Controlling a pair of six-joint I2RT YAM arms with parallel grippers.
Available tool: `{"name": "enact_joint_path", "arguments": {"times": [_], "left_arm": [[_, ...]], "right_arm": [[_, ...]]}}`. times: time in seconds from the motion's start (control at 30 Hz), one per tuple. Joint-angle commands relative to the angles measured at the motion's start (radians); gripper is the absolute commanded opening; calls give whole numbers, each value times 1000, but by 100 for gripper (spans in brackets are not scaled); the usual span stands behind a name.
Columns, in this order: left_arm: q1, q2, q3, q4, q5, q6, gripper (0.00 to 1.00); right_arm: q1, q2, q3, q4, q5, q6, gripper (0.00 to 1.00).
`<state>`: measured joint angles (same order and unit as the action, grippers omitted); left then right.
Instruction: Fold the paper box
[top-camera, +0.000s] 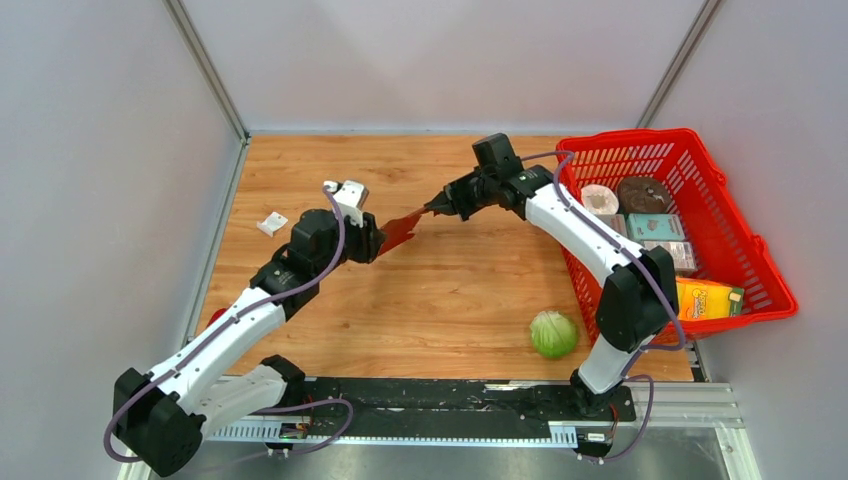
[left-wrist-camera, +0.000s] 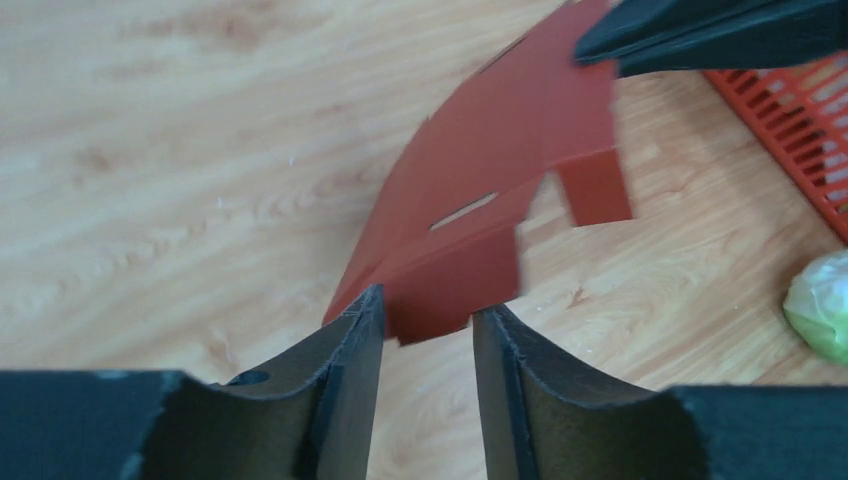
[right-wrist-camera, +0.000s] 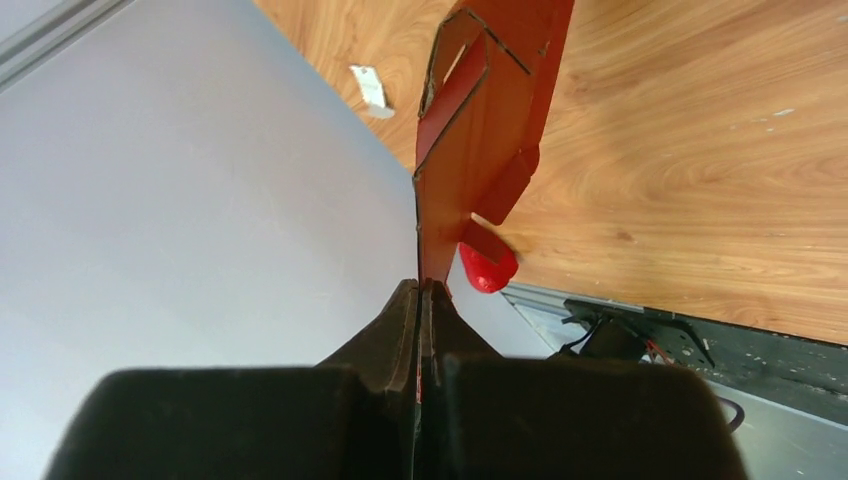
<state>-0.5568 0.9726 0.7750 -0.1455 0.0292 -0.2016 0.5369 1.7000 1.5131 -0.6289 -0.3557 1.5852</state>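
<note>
Right gripper (right-wrist-camera: 425, 288) is pinching the paper box (right-wrist-camera: 490, 110) over the table (top-camera: 450, 290).
Left gripper (left-wrist-camera: 428, 318) is gaping at its other end; folding probably needs it closing there.

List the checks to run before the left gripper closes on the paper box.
1. Right gripper clamped on the paper box: ok.
2. Left gripper jaws apart, ready to close: ok.
3. Box's near flap lined up with the gap between the left fingers: ok.
4. How far the flap reaches in between those fingers: cannot tell.
5. Cabbage and basket apart from the box: ok.
6. Box folded into shape: not ok, panels lie open.
</note>
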Motion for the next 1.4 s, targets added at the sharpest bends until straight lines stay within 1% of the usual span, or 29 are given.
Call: {"name": "enact_joint_path", "arguments": {"times": [0.0,0.07,0.13,0.23,0.27,0.33,0.4,0.53,0.57,0.63,0.67,0.73,0.8,0.9,0.97,1.0,1.1,1.13,1.23,1.27,1.33,1.37], "left_arm": [[-2,-23,-92,-21,-182,-249,47],[-2,-38,-137,-61,-238,-313,48],[-2,-52,-164,-68,-249,-334,48],[-2,-93,-194,-63,-226,-334,49],[0,-121,-189,-68,-209,-328,49],[0,-170,-186,-75,-190,-315,49],[0,-207,-175,-100,-183,-295,50],[1,-337,-171,-123,-228,-292,50],[0,-359,-175,-123,-235,-295,51],[0,-425,-180,-118,-268,-300,52],[0,-442,-180,-121,-282,-300,53],[0,-478,-178,-131,-310,-298,54],[0,-488,-177,-135,-316,-295,55],[1,-480,-175,-141,-325,-289,55],[0,-465,-181,-138,-327,-288,56],[0,-456,-183,-134,-325,-286,57],[3,-411,-161,-167,-296,-280,60],[3,-390,-151,-181,-273,-282,63],[6,-364,-126,-216,-201,-263,65],[6,-364,-129,-218,-181,-260,65],[6,-374,-147,-221,-152,-263,65],[6,-379,-155,-224,-150,-269,65]], "right_arm": [[14,33,-7,-63,86,21,0],[18,56,-2,-63,113,32,0],[23,99,30,-71,132,35,0],[37,139,82,-112,159,16,0],[43,141,120,-124,172,0,0],[44,132,145,-167,217,-34,0],[44,90,134,-183,236,-79,0],[44,-9,110,-232,285,-183,0],[44,-48,111,-279,294,-232,0],[46,-80,119,-337,313,-273,0],[44,-97,116,-392,320,-316,0],[44,-158,85,-445,343,-344,0],[46,-224,43,-485,327,-350,0],[46,-264,-25,-532,267,-329,0],[55,-267,-37,-538,262,-317,0],[60,-260,-36,-535,268,-312,0],[66,-160,2,-514,281,-298,0],[67,-92,18,-506,285,-291,0],[83,7,85,-456,326,-257,0],[83,66,104,-413,336,-240,0],[81,125,122,-365,339,-214,0],[83,180,136,-326,339,-194,0]]}}
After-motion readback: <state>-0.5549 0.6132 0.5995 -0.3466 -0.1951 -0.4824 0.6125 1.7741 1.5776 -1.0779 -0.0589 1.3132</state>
